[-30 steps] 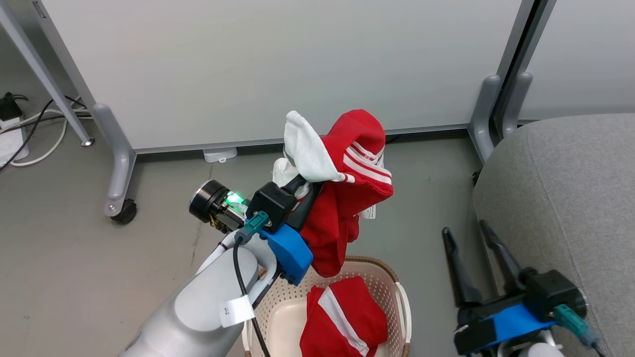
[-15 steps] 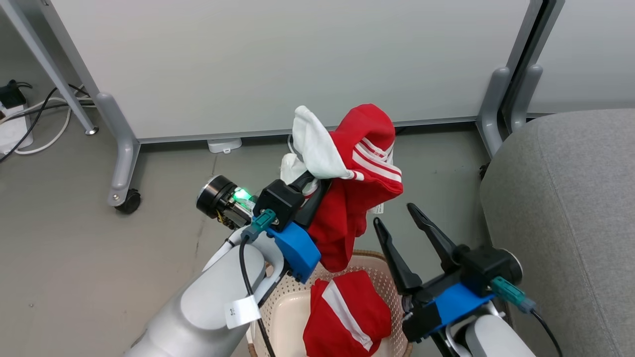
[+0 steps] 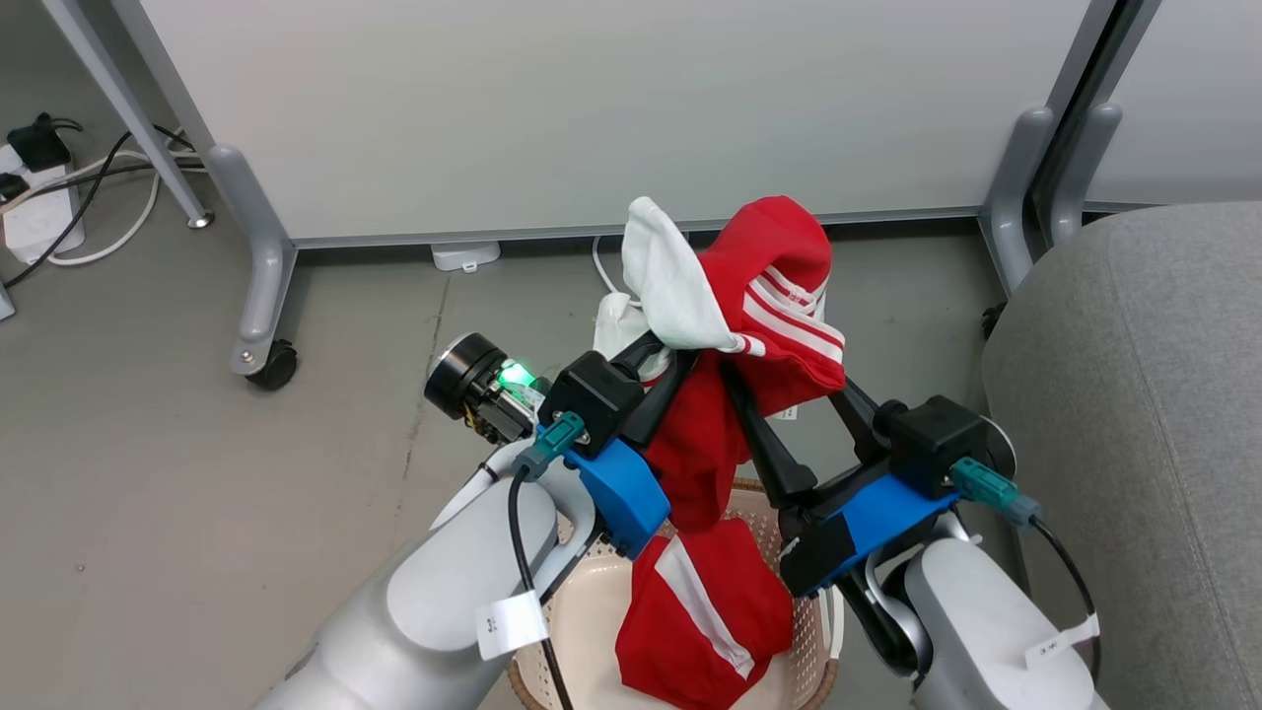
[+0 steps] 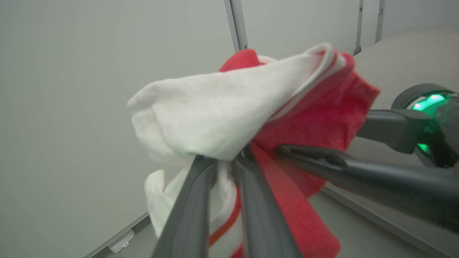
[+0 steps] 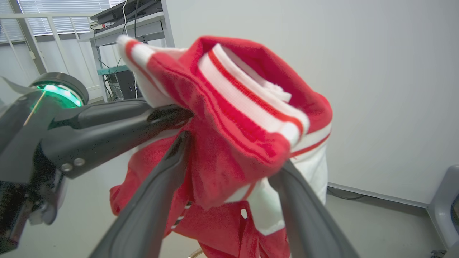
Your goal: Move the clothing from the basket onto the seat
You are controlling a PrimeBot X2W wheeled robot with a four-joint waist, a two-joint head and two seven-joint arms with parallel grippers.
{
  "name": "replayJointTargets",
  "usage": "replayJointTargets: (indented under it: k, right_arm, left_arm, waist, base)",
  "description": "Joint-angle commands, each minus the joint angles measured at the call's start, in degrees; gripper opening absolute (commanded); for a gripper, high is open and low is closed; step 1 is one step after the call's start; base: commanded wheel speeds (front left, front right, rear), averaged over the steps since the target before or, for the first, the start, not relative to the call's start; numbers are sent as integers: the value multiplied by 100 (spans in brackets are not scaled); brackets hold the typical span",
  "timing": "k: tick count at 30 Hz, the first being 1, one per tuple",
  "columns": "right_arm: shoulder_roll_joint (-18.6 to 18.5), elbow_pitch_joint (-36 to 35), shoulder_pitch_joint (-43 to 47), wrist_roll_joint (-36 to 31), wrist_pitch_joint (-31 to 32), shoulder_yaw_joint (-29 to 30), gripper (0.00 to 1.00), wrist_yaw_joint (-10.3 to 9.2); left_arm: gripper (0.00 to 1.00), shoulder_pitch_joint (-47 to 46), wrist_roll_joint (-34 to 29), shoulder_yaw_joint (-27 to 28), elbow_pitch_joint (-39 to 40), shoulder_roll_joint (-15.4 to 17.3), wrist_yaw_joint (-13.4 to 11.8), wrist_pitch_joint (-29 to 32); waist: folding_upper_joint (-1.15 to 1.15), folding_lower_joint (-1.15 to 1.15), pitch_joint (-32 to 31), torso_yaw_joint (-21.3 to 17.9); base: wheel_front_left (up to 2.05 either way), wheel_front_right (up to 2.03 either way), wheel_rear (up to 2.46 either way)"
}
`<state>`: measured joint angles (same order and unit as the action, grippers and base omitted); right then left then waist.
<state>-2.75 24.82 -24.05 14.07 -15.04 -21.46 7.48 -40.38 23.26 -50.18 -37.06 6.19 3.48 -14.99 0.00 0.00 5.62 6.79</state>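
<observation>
The right gripper (image 3: pixel 786 379) has reached the garment (image 3: pixel 779 256) (left gripper (image 3: pixel 659 357) clamping).

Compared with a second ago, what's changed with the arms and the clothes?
The right gripper swung from beside the seat up and to its left; its open fingers now straddle the lifted garment. The left gripper stays shut on that garment, and the second garment still lies in the basket.

Head looks down; both wrist views close, sharing held garment (image 3: pixel 779 251).
</observation>
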Motion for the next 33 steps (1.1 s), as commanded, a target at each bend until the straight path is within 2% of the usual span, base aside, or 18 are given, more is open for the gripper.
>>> replayJointTargets:
  k: [1, 2, 3, 4, 21, 22, 23, 24, 33]
  right_arm:
    - [-24, 66, -170, 80, -22, -11, 100, 3]
    - [-22, 86, -223, 89, -22, -31, 100, 3]
    - [-22, 99, -261, 106, -22, -48, 62, 3]
    - [-23, 88, -296, 133, -22, -54, 0, 3]
    - [-23, 114, -354, 199, -22, -81, 0, 2]
    - [-24, 109, -357, 204, -22, -74, 0, 2]
    - [-24, 103, -363, 209, -22, -70, 0, 3]
    - [-24, 98, -368, 214, -22, -67, 0, 2]
    - [-22, 56, -349, 206, -23, -18, 0, 3]
  left_arm:
    - [0, -98, -18, 2, 20, -18, 18, -29]
    - [0, -104, -25, -1, 21, -20, 25, -29]
    - [0, -109, -27, -2, 19, -23, 32, -29]
    - [0, -114, -27, -3, 15, -30, 36, -29]
    - [0, -88, -58, 69, -59, -44, 76, -29]
    - [7, -91, -52, 68, -69, -44, 86, -29]
    - [86, -103, -66, 93, -37, -42, 54, -29]
    - [100, -103, -66, 106, -28, -39, 34, -29]
    - [100, -48, -176, 190, 77, 3, -5, -29]
  waist:
    - [0, 0, 28, 13]
    - [0, 0, 37, 18]
    - [0, 0, 45, 23]
    - [0, 0, 51, 29]
    - [0, 0, 57, 28]
    - [0, 0, 61, 25]
    - [0, 0, 68, 22]
    - [0, 0, 73, 17]
    - [0, 0, 107, -15]
  base:
    - [0, 0, 0]
    - [0, 0, 0]
    - [0, 0, 0]
    - [0, 0, 0]
    - [0, 0, 0]
    - [0, 0, 0]
    - [0, 0, 0]
    - [0, 0, 0]
    - [0, 0, 0]
